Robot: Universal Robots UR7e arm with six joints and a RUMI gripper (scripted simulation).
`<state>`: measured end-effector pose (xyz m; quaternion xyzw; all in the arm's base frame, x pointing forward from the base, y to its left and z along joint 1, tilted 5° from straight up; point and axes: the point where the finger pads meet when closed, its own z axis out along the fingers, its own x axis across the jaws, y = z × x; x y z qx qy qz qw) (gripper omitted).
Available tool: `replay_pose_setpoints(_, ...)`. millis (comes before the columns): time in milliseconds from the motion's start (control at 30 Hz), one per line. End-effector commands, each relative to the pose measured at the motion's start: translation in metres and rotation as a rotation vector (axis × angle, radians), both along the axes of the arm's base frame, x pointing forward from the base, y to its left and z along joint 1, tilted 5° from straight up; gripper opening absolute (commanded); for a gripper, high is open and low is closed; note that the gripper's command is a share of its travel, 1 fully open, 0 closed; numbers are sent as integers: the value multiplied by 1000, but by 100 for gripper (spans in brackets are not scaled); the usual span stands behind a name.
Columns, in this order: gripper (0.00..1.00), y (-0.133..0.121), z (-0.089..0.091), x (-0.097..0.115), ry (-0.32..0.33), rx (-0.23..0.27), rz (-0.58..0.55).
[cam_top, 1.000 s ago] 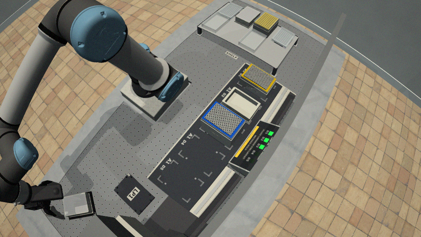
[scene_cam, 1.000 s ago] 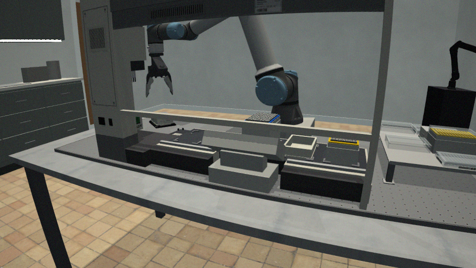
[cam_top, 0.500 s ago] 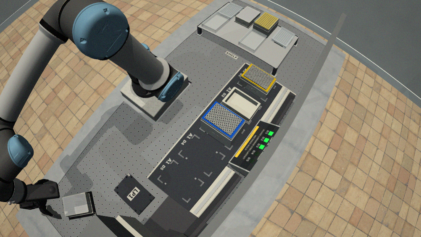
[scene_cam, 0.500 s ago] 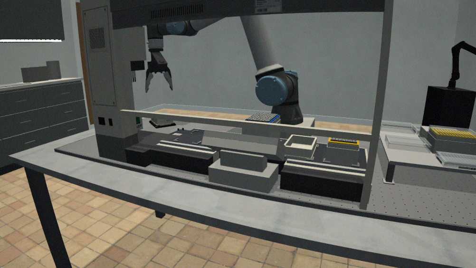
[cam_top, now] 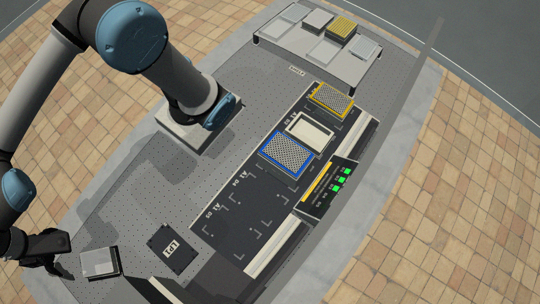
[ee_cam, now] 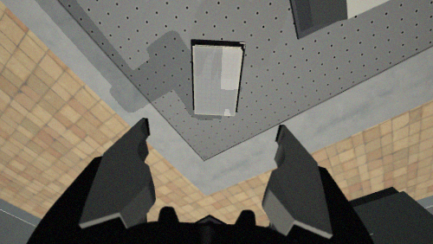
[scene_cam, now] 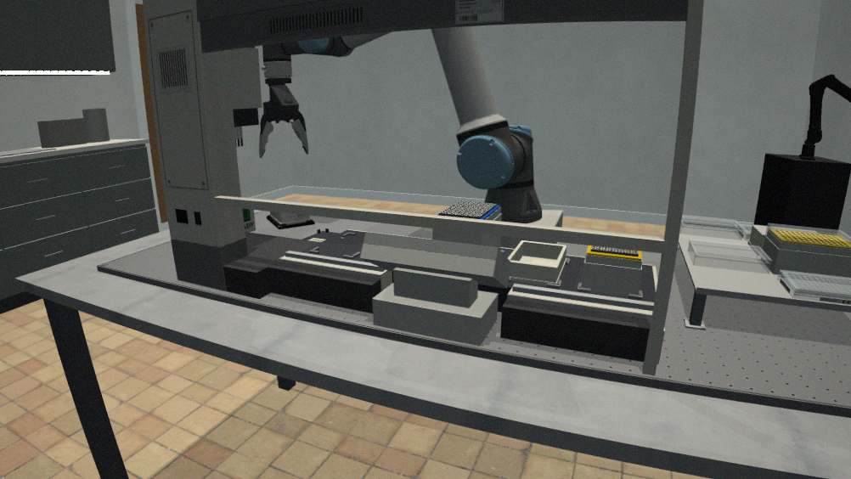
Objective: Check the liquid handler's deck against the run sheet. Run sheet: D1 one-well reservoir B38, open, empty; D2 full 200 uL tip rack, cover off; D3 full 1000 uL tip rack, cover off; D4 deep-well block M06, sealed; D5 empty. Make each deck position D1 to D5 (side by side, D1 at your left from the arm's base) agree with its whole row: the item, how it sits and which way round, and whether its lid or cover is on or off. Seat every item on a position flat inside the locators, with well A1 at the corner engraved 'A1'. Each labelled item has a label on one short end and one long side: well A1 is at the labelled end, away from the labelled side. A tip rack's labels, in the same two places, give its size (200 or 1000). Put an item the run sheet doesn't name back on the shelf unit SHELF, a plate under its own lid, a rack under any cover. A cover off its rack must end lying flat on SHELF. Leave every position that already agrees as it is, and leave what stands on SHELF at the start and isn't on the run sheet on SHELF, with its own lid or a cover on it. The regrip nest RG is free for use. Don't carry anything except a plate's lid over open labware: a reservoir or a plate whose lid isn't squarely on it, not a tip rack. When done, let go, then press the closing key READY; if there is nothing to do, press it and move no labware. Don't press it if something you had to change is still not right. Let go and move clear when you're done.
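Item: gripper (scene_cam: 283,149), jaws spread wide with nothing between them, hanging high above the table corner on the side of the LP1 pad (cam_top: 172,249) that faces away from the deck (cam_top: 241,211). Task item: one dark block with a silvery sealed top (cam_top: 99,262), probably deep-well block M06, lying flat on the perforated table just beside the LP1 pad and off the deck. In the wrist view it sits ahead of the finger gap, not centred under it. Handling note, as judgement: bring the jaws squarely over the block and keep them spanning its short width. Come straight down and close on the side walls below the seal, then lift level. Read its labels before seating so A1 meets the engraved corner, and steer wide of the open reservoir (cam_top: 309,132) on the way to D4. Count on the deck, working away from the LP1 pad: two bare positions, then one blue-framed tip rack (cam_top: 286,153), one reservoir, one yellow-framed tip rack (cam_top: 331,98); three green lamps (cam_top: 340,179) are lit on the panel. Count on SHELF (cam_top: 351,71), farthest from the LP1 pad: one yellow tip rack (cam_top: 341,27), one grey covered box (cam_top: 318,19), two clear well plates, two flat clear covers or lids, as far as can be made out.
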<state>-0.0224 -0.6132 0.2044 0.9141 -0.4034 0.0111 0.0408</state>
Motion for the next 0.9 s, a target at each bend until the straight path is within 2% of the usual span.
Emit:
replay_pose_setpoints(0, 82, 0, 9, 0, 0, -1, 0)
replay_pose_setpoints(867, 82, 4, 49, 1, 0, -1, 0)
